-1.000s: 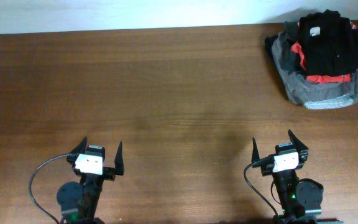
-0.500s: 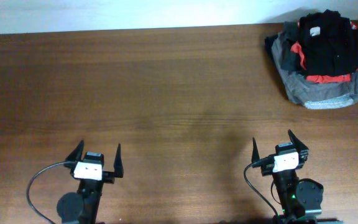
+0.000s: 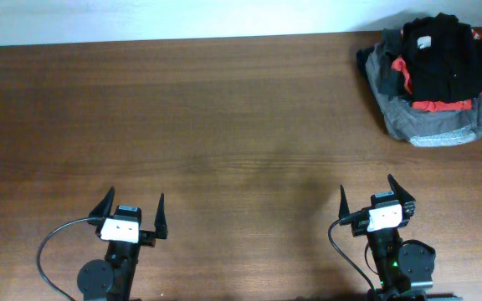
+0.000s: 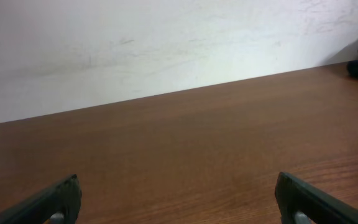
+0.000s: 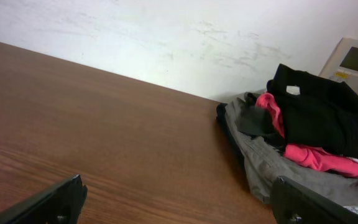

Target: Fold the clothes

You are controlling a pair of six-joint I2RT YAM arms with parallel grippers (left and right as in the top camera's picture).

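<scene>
The black garment point(image 3: 443, 58) with a small white label lies crumpled on top of a pile at the table's far right corner. It also shows in the right wrist view point(image 5: 322, 115), on top of the pile. My left gripper point(image 3: 132, 207) is open and empty near the front edge at the left; its view point(image 4: 178, 193) shows only bare wood between the fingers. My right gripper point(image 3: 368, 194) is open and empty near the front edge at the right, a short way from the pile; the fingers show wide apart in its view point(image 5: 179, 198).
Under the black garment lie a red garment point(image 3: 429, 105) and a grey garment point(image 3: 429, 125). The wooden table point(image 3: 224, 125) ends at a white wall point(image 3: 182, 17) behind. A beige wall panel point(image 5: 356, 59) shows behind the pile.
The left arm has hardly moved, with its gripper still open. The right arm and the pile have not moved.
</scene>
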